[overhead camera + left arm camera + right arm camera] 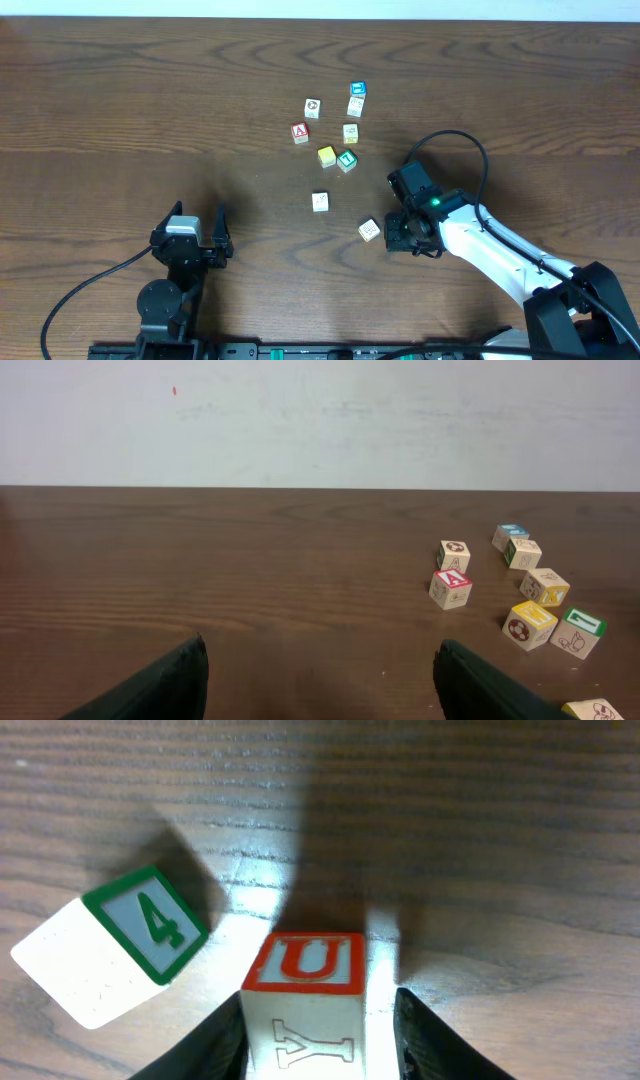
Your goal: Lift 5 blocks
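- Right wrist view: right claw half-closed astride pale cream wooden cube marked red "U"; grip unclear.
- At its 11 o'clock, other wooden alphabet cubes lie scattered, seemingly none lifted.
- Left claw gapes, empty.

The left arm sits folded at the near edge, the left gripper held level with its jaws spread wide. The right arm reaches inward, the right gripper pointing down, jaws partly apart.
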### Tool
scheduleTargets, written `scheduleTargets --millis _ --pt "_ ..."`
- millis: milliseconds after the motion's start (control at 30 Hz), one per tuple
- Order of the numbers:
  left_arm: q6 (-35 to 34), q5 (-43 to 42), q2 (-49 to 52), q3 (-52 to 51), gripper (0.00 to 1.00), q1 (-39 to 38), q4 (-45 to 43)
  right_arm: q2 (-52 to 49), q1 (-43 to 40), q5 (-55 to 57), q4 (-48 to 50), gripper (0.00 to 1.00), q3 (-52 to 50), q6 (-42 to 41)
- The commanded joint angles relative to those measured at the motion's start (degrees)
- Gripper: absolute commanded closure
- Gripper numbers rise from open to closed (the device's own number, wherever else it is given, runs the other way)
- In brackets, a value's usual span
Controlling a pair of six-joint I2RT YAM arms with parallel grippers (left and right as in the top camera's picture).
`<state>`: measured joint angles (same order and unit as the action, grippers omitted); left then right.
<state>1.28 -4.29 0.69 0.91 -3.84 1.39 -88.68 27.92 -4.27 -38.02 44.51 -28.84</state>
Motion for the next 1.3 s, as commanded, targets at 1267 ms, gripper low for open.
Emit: scheduleTargets --millis 1267 --pt "-0.3 -1.0 0.0 -0.7 0.27 0.3 2.3 -0.4 6.1 -0.8 2.5 0.67 0.8 -10.4"
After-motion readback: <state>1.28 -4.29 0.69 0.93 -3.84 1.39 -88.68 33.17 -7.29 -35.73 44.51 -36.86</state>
